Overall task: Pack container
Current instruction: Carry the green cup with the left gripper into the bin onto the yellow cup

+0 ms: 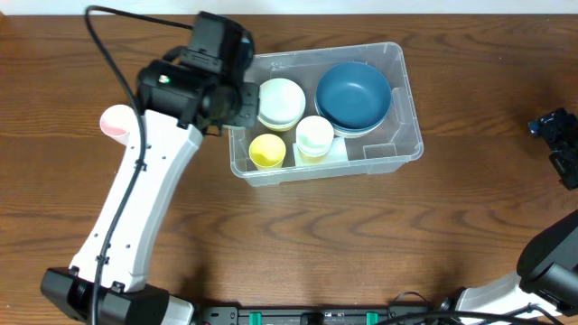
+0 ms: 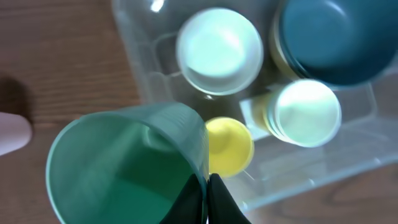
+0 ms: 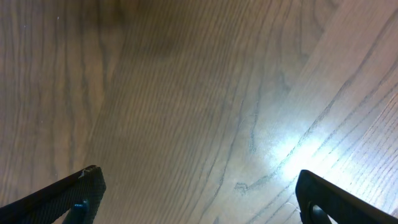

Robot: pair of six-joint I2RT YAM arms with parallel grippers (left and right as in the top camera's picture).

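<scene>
The clear plastic container (image 1: 412, 116) stands at the table's middle back. Inside it are a blue bowl (image 1: 353, 96), a white bowl (image 1: 281, 101), a yellow cup (image 1: 267, 150) and a pale cup stack (image 1: 314, 135). My left gripper (image 2: 207, 178) is shut on the rim of a green cup (image 2: 124, 168), one finger inside and one outside. It hangs over the container's left wall (image 2: 134, 59), near the yellow cup (image 2: 229, 146). In the overhead view the left arm's head hides the green cup. My right gripper (image 3: 200, 186) is open over bare wood at the far right edge (image 1: 564, 149).
A pink cup (image 1: 116, 122) stands on the table left of the left arm, and it shows at the left wrist view's edge (image 2: 12, 134). The left arm (image 1: 135, 208) runs from the front left up to the container.
</scene>
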